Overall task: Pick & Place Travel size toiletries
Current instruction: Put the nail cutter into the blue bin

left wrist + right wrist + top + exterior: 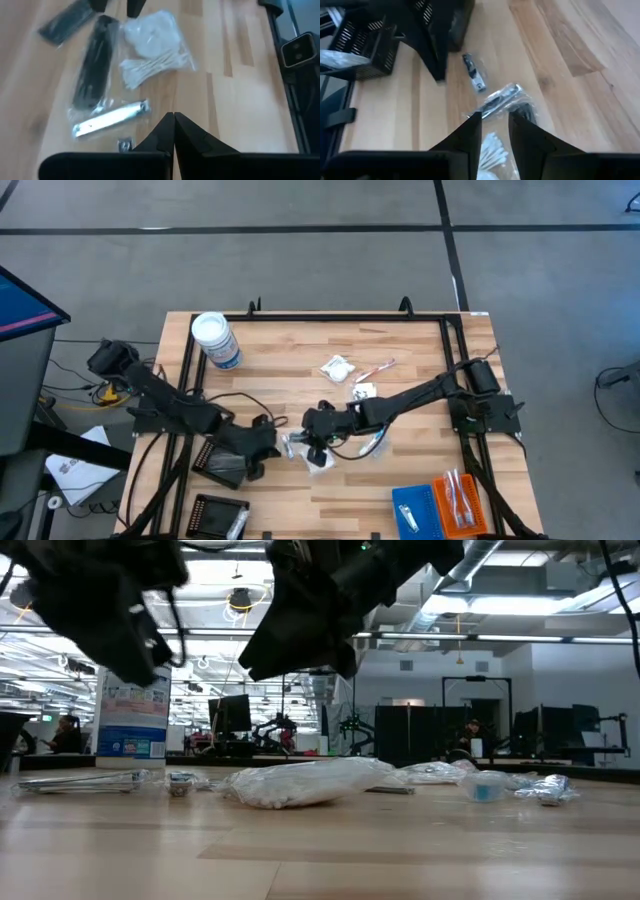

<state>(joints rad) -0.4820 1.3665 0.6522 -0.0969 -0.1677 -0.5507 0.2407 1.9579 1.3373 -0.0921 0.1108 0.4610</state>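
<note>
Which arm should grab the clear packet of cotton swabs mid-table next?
Right, probably. The right gripper hangs directly over the swab packet with its jaws apart, straddling the packet's edge. The left gripper is shut and sits beside the packet, nearer the black tray.

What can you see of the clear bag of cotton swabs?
The swab bag is a clear, crinkly plastic pouch holding a bundle of white-tipped swabs and a clump of white cotton pads. It lies flat on the wooden table, near the middle, looking sealed and slightly puffed in the low view. A black stick in its own wrapper lies along one side, touching or overlapping its edge. The right end effector hangs just over it, fingers slightly apart, with nothing seen held.
</note>
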